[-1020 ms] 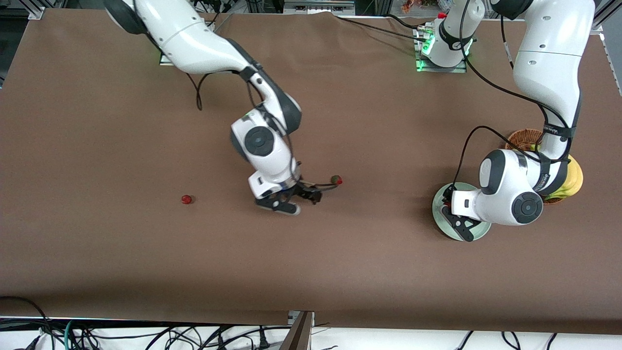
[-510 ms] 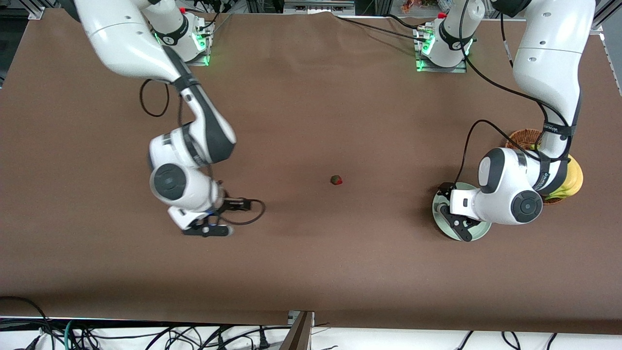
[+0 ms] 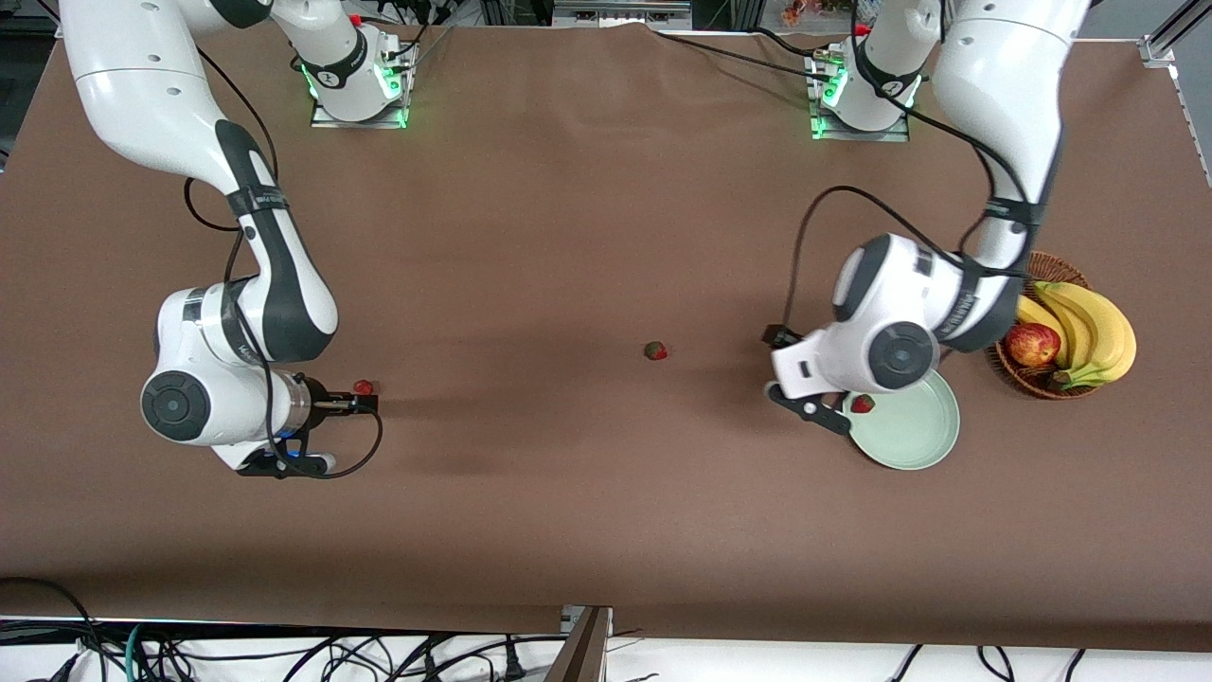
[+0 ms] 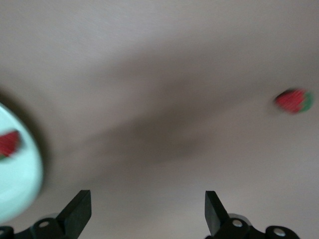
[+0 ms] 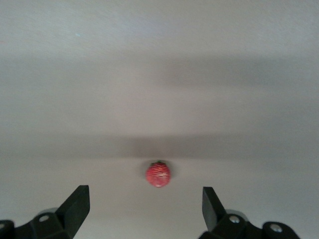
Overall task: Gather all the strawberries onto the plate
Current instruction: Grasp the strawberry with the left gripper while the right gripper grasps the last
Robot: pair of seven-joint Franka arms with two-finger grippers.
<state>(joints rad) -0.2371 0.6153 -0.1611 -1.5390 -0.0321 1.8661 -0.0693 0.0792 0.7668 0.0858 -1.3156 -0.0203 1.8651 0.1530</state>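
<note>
The mint-green plate (image 3: 911, 438) lies near the left arm's end and holds one strawberry (image 3: 862, 404). Both show in the left wrist view: the plate (image 4: 17, 184) and the berry (image 4: 9, 144). A second strawberry (image 3: 654, 351) lies at mid-table and shows in the left wrist view (image 4: 293, 100). A third strawberry (image 3: 363, 386) lies toward the right arm's end. My right gripper (image 3: 356, 405) is open right by it; in the right wrist view the berry (image 5: 157, 174) sits just ahead of the gripper (image 5: 144, 191), centred on its open fingers. My left gripper (image 3: 775, 334) (image 4: 147, 194) is open and empty over bare table beside the plate.
A brown wicker basket (image 3: 1059, 390) with bananas (image 3: 1094, 327) and a red-yellow apple (image 3: 1032, 344) stands beside the plate, at the left arm's end. Cables hang along the table edge nearest the camera.
My right arm swung from beside the middle strawberry to the one at its own end. My left gripper left the plate and moved toward mid-table, uncovering a strawberry in the plate.
</note>
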